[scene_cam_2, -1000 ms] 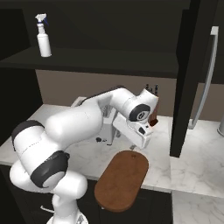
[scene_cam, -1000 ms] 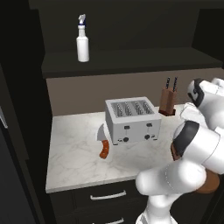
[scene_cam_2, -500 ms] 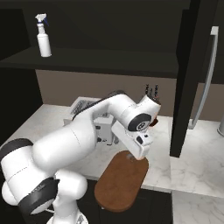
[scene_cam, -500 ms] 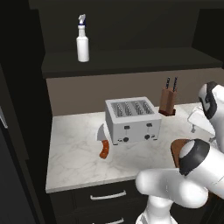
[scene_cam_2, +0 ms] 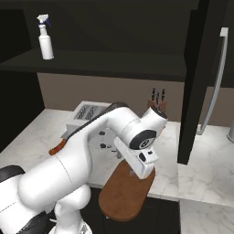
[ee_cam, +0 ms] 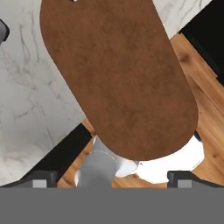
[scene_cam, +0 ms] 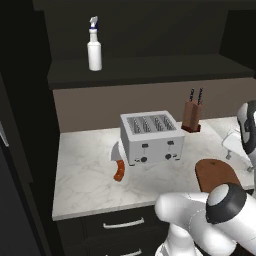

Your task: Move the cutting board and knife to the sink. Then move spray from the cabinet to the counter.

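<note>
Arm has swung from the toaster (scene_cam: pixel 151 137) over to the cutting board (scene_cam_2: pixel 125 191), which lies on the near right of the counter (scene_cam: pixel 90 180), its near end overhanging the edge; gripper (ee_cam: pixel 112 177) now hangs above it, fingers spread wide, nothing held, so board pickup looks next. Knife (scene_cam: pixel 118 162) sits left of toaster, spray (scene_cam: pixel 94 44) on cabinet shelf at far left. No readable labels or writing.

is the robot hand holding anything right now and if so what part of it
Nothing is held. The hand is open and hovers above the cutting board, whose near end juts past the counter edge.
</note>
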